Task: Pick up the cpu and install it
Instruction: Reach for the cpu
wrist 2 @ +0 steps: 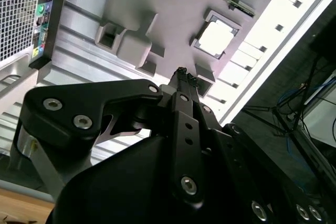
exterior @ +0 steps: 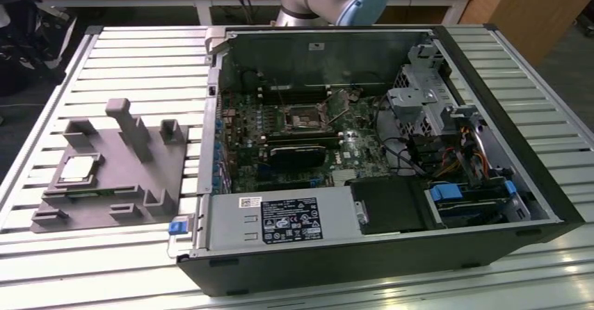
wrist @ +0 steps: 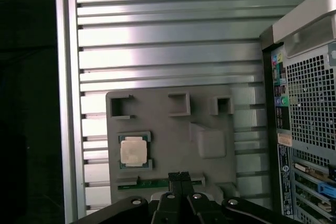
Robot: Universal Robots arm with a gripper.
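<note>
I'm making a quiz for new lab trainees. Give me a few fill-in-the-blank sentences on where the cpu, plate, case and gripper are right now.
1. The cpu rests on the grey plate, ____ the computer case.
2. In the exterior view, the grey plate lies to the computer case's ____.
3. In the first wrist view the gripper is ____ and holds nothing.
Missing words: outside; left; shut.

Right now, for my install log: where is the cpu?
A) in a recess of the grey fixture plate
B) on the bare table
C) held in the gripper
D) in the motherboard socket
A: in the first wrist view the cpu lies in a recess of the grey fixture plate, apart from the gripper.
</note>
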